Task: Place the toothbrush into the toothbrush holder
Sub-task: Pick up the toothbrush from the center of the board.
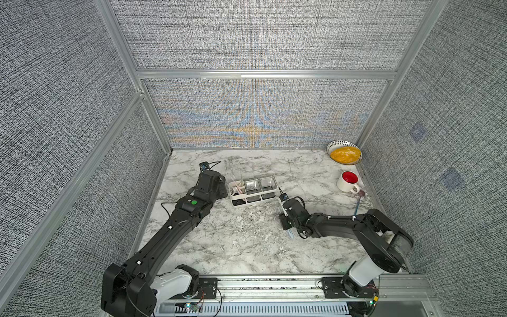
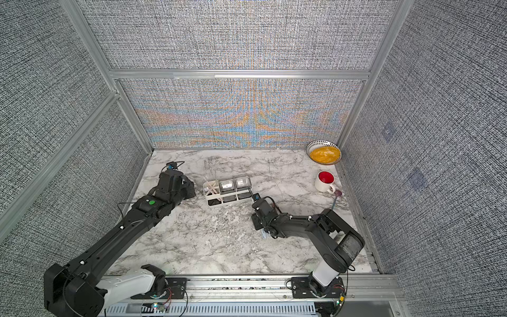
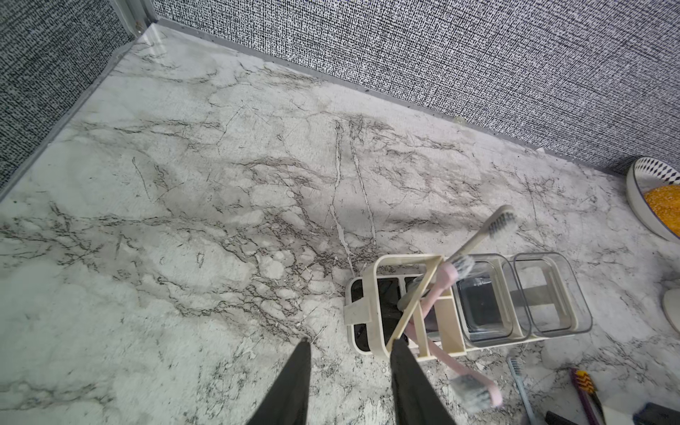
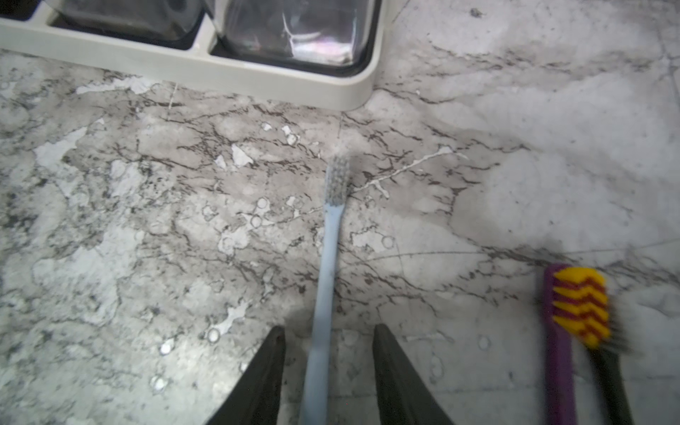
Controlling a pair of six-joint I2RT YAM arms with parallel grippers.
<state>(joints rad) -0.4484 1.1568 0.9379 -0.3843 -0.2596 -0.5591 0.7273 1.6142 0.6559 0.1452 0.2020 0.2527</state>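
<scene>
Marble tabletop (image 1: 247, 247), grey walls (image 1: 55, 109): L jaws parted, empty; R jaws parted astride blue toothbrush (image 4: 327, 257).

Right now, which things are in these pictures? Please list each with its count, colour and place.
table: one, marble, under everything
toothbrush holder: one, white, table centre
cups: two, clear, inside the holder
beige toothbrush: one, beige, holder's end section
pink toothbrush: one, pink, same section; a second pink head, blurred, nearby
blue toothbrush: one, light blue, flat on the table
purple toothbrush: one, purple, yellow-red bristles, beside the blue one
black handle: one, black, beside the purple one
mug: one, white, red inside, right edge
bowl: one, yellow inside, far right corner
blue stick: one, purplish end, beside the mug
left gripper: one, black, open, beside the holder's end
right gripper: one, black, open, straddling the blue toothbrush
</scene>
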